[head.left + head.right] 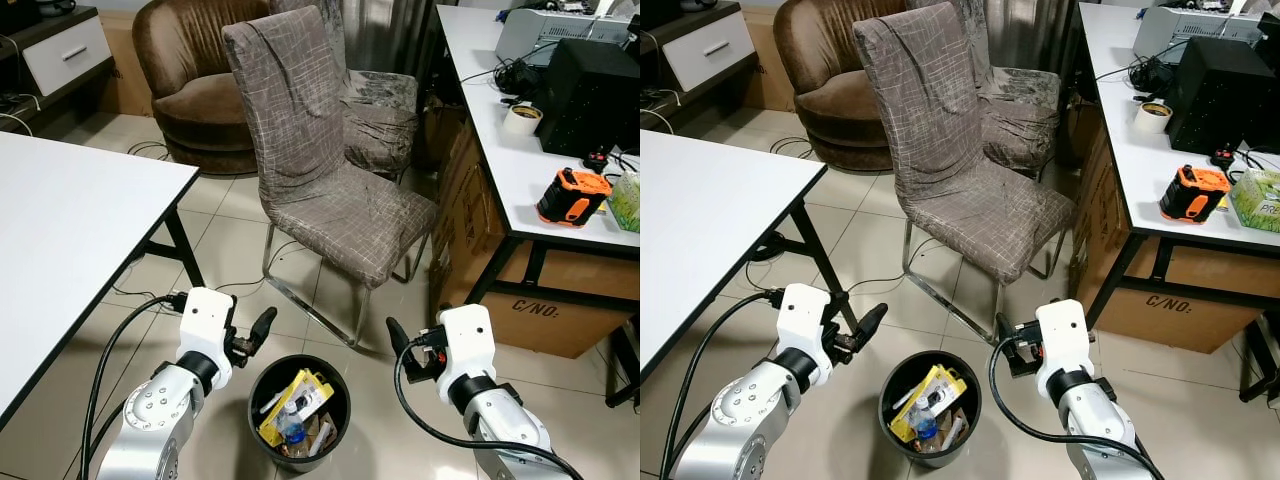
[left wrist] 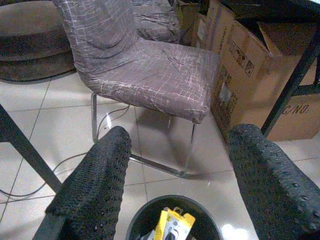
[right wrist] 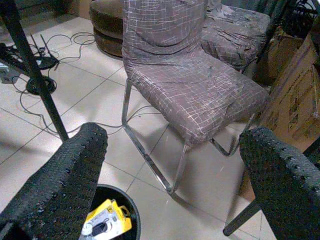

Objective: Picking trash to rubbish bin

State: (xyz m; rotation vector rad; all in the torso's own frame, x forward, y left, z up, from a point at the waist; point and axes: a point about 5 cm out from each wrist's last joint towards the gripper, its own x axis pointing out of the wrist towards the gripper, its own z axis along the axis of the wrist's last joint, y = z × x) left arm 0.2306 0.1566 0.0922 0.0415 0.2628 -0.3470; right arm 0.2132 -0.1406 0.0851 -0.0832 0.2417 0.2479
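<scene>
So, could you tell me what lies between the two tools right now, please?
The bin sits on the floor between the left tool and right tool, slightly nearer the robot. It holds a yellow pack and a bottle, as the left eye view shows.

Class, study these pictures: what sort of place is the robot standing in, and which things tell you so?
Probably an office or workroom: a long white desk carrying a grey printer, stamped brown cardboard boxes stored beneath it, and a grey fabric-covered chair on the tiled floor.
</scene>
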